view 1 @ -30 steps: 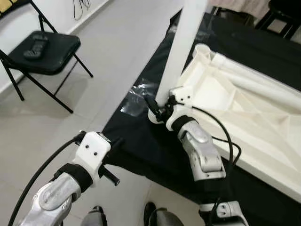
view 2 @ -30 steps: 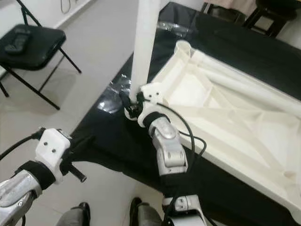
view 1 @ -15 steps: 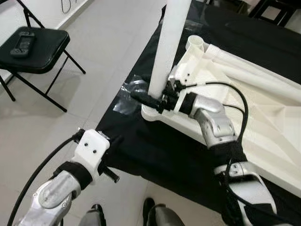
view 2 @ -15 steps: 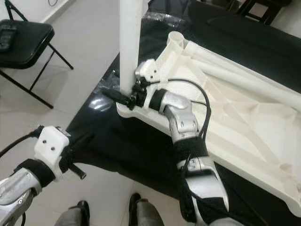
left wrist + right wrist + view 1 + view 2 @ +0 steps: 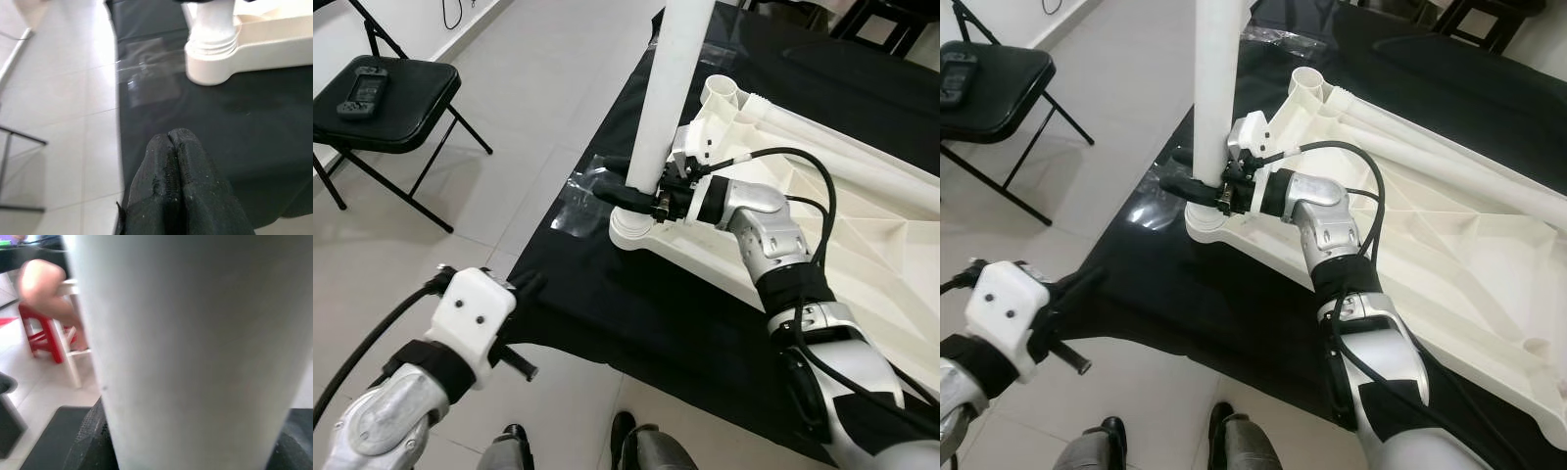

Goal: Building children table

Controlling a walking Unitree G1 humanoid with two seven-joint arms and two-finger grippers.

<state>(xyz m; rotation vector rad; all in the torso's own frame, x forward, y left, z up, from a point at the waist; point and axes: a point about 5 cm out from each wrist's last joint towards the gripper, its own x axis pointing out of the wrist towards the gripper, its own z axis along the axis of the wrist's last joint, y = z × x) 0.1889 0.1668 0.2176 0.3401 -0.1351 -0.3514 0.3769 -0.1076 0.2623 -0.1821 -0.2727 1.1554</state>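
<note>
An overturned white plastic tabletop (image 5: 822,211) lay underside up on a black cloth (image 5: 636,313) spread over a table. Its ribbed underside faced the camera, and its long axis ran from the near corner away toward the robot's right. A white table leg (image 5: 668,88) stood nearly upright in the round socket (image 5: 632,226) at the near corner, with its long axis vertical and its upper end passing out of the top of the picture.

The right gripper (image 5: 625,193) reached in from the tabletop side, and its black fingers were clamped around the leg just above the socket. In the right wrist view the leg (image 5: 186,352) stood close before the lens, with a black finger (image 5: 90,440) pressed against each side.

The left gripper (image 5: 524,289) hovered above the near edge of the cloth, well apart from the leg, and its fingers (image 5: 173,191) were pressed together on nothing.

A second socket (image 5: 722,91) stood open at the next corner, and loose white legs (image 5: 842,147) lay along the tabletop's far rim. A clear plastic bag (image 5: 582,196) lay on the cloth beside the near socket. A black folding chair (image 5: 386,98) stood on the floor to the robot's left and carried a dark controller (image 5: 362,86) on its seat.
</note>
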